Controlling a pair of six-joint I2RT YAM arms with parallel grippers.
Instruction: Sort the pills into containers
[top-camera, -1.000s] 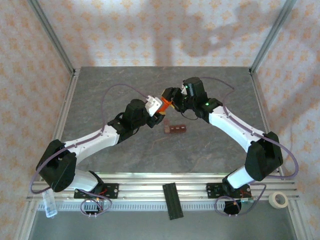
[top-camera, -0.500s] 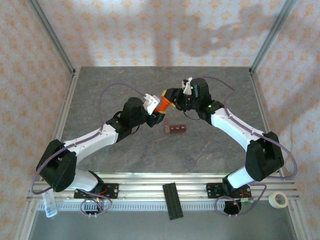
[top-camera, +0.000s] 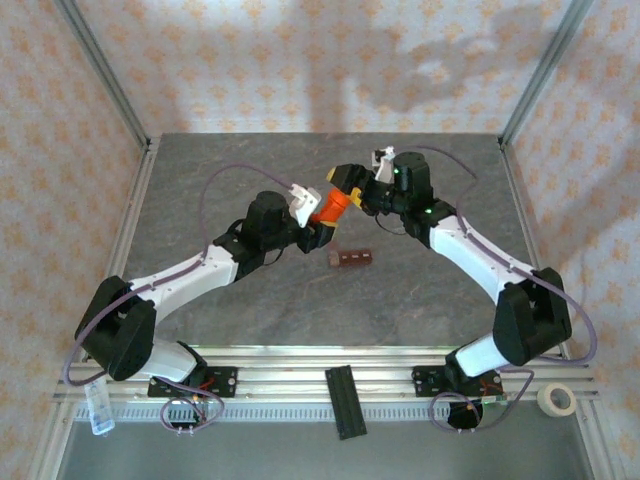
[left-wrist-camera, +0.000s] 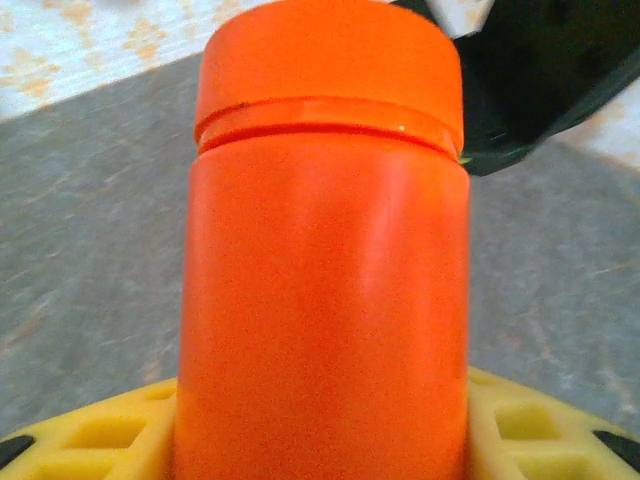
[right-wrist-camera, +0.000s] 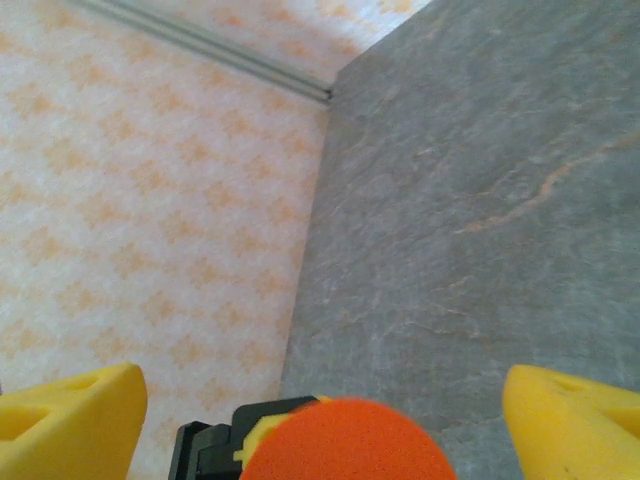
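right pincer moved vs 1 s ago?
Yes. In the top view the right pincer has shifted back and to the right, farther from the brown compartment strip, and now stands open by the orange bottle.

I work in a robot test cell. Under my left pincer (top-camera: 326, 212) lies a grey stone-look tabletop (top-camera: 300, 312). Beyond it stand panels papered with orange motifs (top-camera: 250, 60), held by aluminium posts (top-camera: 105, 68). In front of it, slotted aluminium rails (top-camera: 300, 376) carry my bases.
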